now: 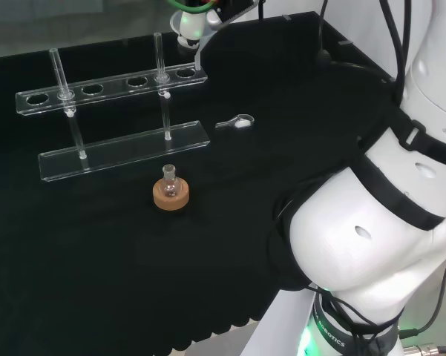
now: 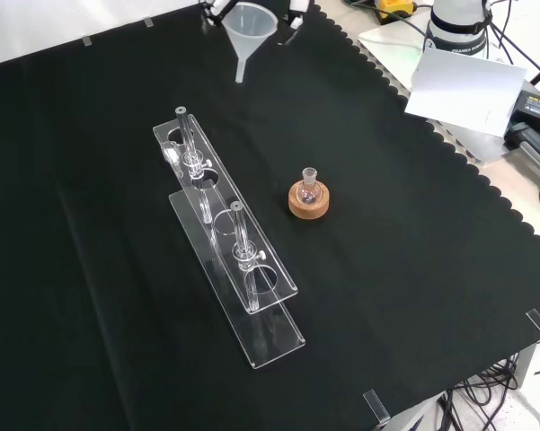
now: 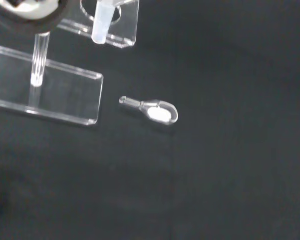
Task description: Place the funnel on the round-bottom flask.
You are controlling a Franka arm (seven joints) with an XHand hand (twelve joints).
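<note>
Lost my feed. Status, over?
Hand holds clear plastic funnel aloft. Round-bottom glass flask on cork ring, uncovered. Clear rack beside it, path open.

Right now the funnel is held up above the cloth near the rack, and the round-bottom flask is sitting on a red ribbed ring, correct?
Not quite: the stand is a cork ring, not a red ribbed one, as the front view shows. The rest holds: the funnel is held up above the cloth near the rack, and the round-bottom flask sits on that ring, still without the funnel.
</note>
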